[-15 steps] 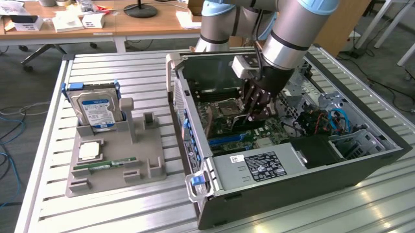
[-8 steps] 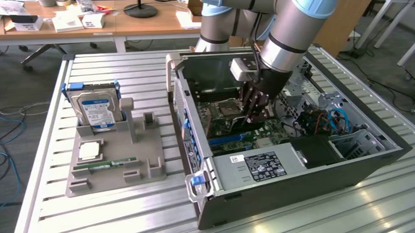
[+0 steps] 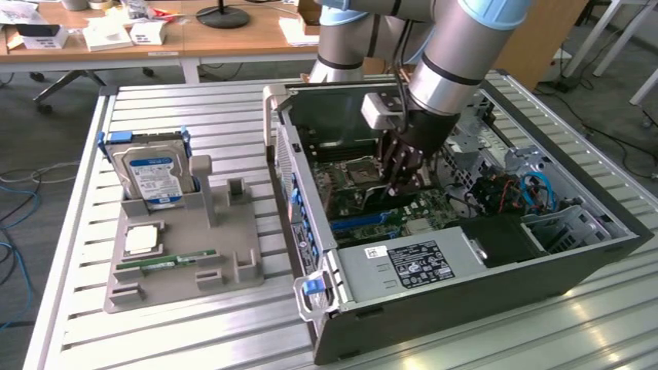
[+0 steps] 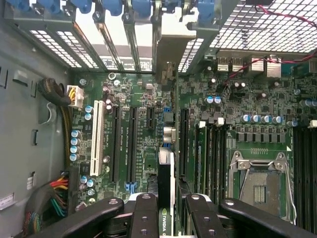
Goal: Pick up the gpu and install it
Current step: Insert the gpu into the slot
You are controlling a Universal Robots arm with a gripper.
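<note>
The gpu (image 4: pixel 166 173) stands edge-on between my fingers (image 4: pixel 145 213), a thin dark card with a green logo on its edge. My gripper (image 4: pixel 166 201) is shut on it, down inside the open computer case (image 3: pixel 575 254). The card hangs just over the green motherboard (image 4: pixel 124 144), among the long black expansion slots (image 4: pixel 132 144); whether it touches a slot I cannot tell. In the exterior view my gripper (image 3: pixel 399 181) reaches into the case's middle, with the gpu (image 3: pixel 394 199) showing as a dark strip under it.
A grey fixture (image 3: pixel 231 231) stands at the exterior view's left, holding a hard drive (image 3: pixel 152 173) upright and a green RAM stick (image 3: pixel 165 263) lying flat. Inside the case are the power supply (image 3: pixel 411 266), the CPU socket (image 4: pixel 260 186) and blue slot latches (image 4: pixel 133 7).
</note>
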